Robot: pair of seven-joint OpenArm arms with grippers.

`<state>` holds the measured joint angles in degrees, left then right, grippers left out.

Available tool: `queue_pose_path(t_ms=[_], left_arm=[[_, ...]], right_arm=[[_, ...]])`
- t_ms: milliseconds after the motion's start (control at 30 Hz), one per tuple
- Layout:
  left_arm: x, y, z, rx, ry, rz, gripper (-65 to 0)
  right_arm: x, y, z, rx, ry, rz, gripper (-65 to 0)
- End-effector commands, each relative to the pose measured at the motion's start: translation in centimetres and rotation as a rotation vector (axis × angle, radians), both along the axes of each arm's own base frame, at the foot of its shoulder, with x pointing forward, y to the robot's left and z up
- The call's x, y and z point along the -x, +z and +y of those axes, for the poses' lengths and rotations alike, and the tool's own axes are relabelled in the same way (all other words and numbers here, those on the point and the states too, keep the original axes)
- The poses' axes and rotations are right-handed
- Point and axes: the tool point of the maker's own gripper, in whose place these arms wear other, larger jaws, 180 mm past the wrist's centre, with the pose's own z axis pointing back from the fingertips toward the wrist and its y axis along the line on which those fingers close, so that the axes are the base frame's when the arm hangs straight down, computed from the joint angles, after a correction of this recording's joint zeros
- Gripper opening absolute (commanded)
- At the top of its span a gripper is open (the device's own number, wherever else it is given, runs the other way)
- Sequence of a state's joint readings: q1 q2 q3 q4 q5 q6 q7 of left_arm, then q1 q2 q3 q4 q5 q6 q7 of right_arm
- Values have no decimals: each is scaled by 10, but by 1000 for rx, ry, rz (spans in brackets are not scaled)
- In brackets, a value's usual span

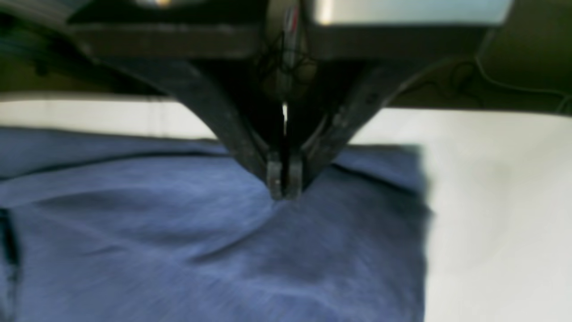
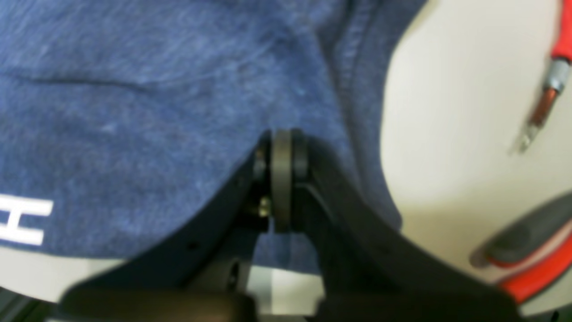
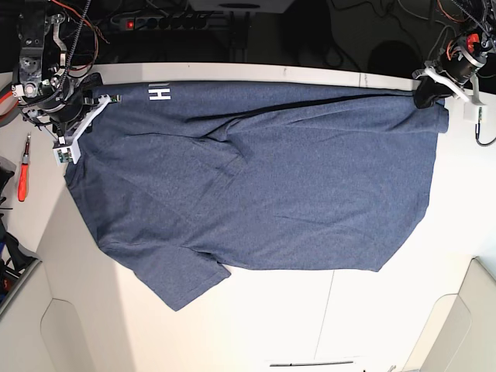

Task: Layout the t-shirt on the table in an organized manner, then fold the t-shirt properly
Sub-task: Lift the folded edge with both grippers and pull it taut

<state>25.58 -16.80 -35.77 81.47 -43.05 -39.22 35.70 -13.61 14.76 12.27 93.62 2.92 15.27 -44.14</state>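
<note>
The dark navy t-shirt (image 3: 256, 186) lies spread wide across the off-white table (image 3: 310, 325), one short sleeve toward the front left. White letters (image 3: 159, 94) show at its far left edge. My right gripper (image 3: 81, 116) is shut and empty above the shirt's left edge; its wrist view shows the tips (image 2: 281, 143) over blue cloth (image 2: 134, 112) near the letters (image 2: 22, 219). My left gripper (image 3: 428, 94) is shut and empty above the far right corner; its wrist view shows the tips (image 1: 284, 188) over the wrinkled cloth (image 1: 178, 232).
A red-handled screwdriver (image 3: 23, 174) lies left of the shirt and also shows in the right wrist view (image 2: 543, 98), next to a red and black tool (image 2: 523, 250). A power strip and cables (image 3: 155, 22) hang behind the table. A thin seam (image 3: 329, 298) crosses the front.
</note>
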Motion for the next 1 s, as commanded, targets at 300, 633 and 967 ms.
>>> queue_pose_path(t_ms=[300,633,967], left_arm=[[-57,108,20,-96,-17,-316,-650],[-58,108,20,-96,-16,-320,-453],[-58,108,21,-99,-17,-317,-453]], right_arm=[[-76,88,7,36,48,-309,-650],[-189,79,-16,-80,-43,-338,-282],[-243,40,-1,-366,-97,-178,-214]])
